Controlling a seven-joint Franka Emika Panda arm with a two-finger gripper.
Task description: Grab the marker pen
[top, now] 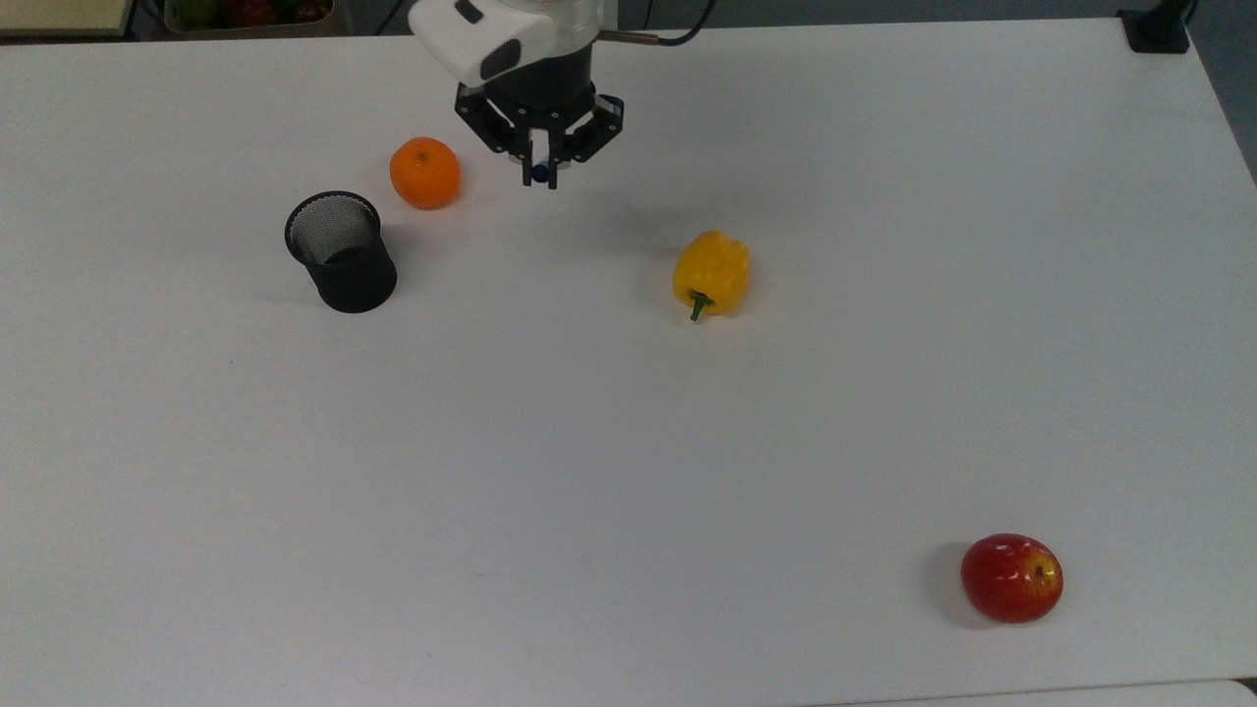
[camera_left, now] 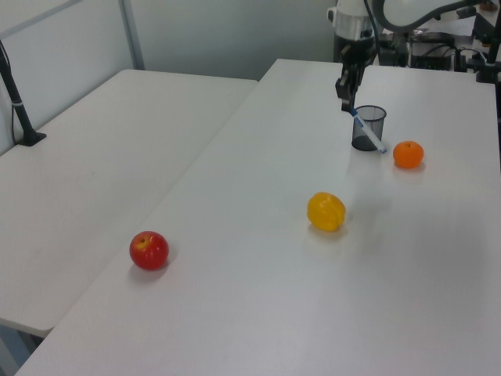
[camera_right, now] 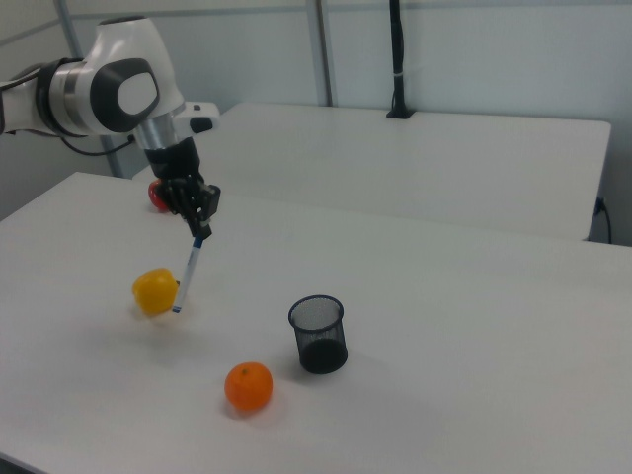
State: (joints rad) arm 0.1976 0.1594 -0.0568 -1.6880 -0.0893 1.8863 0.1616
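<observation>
Slim white marker pen with blue cap held aloft, clear of the black mesh cup

The gripper (camera_right: pixel 200 229) pinches the marker pen (camera_right: pixel 188 274) at its top end; it dangles over the white table (top: pixel 628 442), between the orange (top: pixel 425 173) and the yellow pepper (top: pixel 711 272). Keep the squeeze firm and move smoothly, since the hanging pen may swing.

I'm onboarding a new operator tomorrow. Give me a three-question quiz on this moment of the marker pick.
1. True or false: the marker pen stands inside the black mesh cup.
2. What does the gripper hold?
3. In the top view, which fruit lies nearest the cup: A the orange, B the yellow pepper, C the red apple?

Key: 1 false, it hangs in the air from the gripper. 2 the marker pen. 3 A.
</observation>
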